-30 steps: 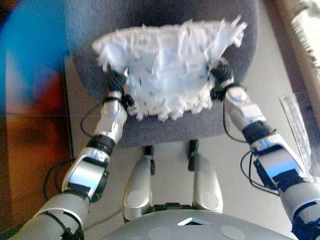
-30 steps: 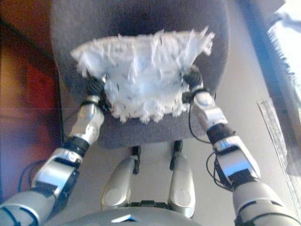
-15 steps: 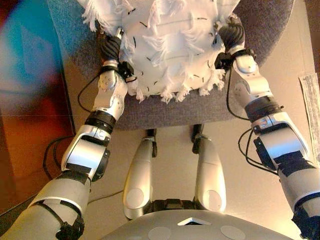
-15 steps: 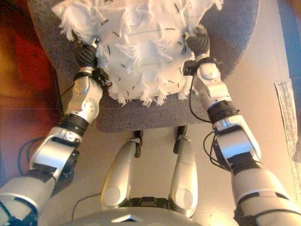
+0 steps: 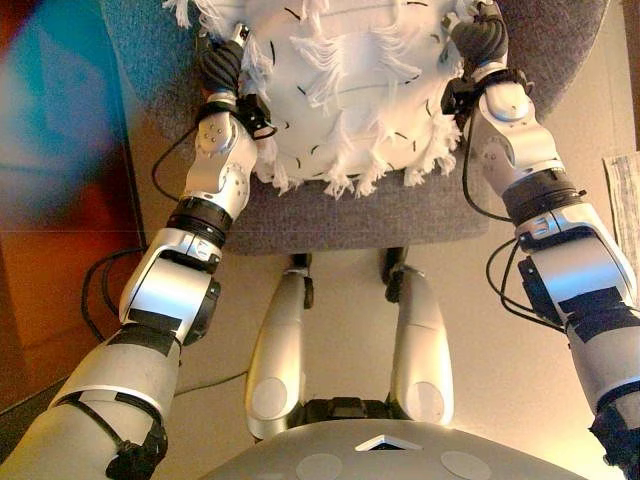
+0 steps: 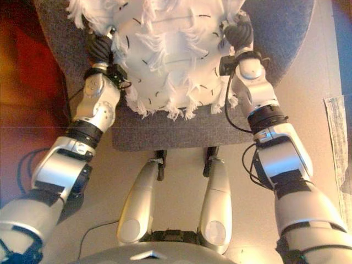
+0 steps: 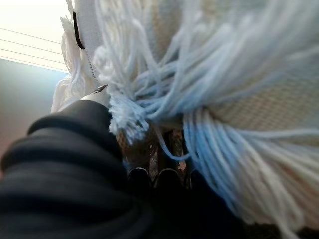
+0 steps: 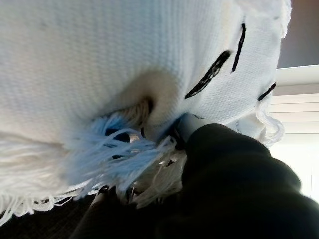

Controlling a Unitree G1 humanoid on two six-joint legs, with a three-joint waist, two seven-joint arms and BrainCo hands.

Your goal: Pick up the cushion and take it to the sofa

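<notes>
A white cushion (image 5: 350, 90) with long white fringe and short black marks is held between my two hands over a grey chair seat (image 5: 400, 215). Its upper part runs out of the eye views. My left hand (image 5: 222, 70) is at its left edge and my right hand (image 5: 478, 40) at its right edge, their fingers buried in the fringe. In the left wrist view the fingers (image 7: 159, 149) lie under the cushion's fringe (image 7: 259, 74). In the right wrist view the hand (image 8: 234, 184) presses a dent into the cushion (image 8: 99, 59).
The grey chair seat (image 6: 181, 135) lies directly under the cushion, close in front of me. A red-brown surface (image 5: 60, 250) runs along the left. Beige floor (image 5: 500, 350) is on the right, with a pale strip (image 5: 625, 190) at the right edge.
The cushion and both hands have moved away from me over the chair seat; the cushion's upper edge has left the eye views. The whole view has also shifted.
</notes>
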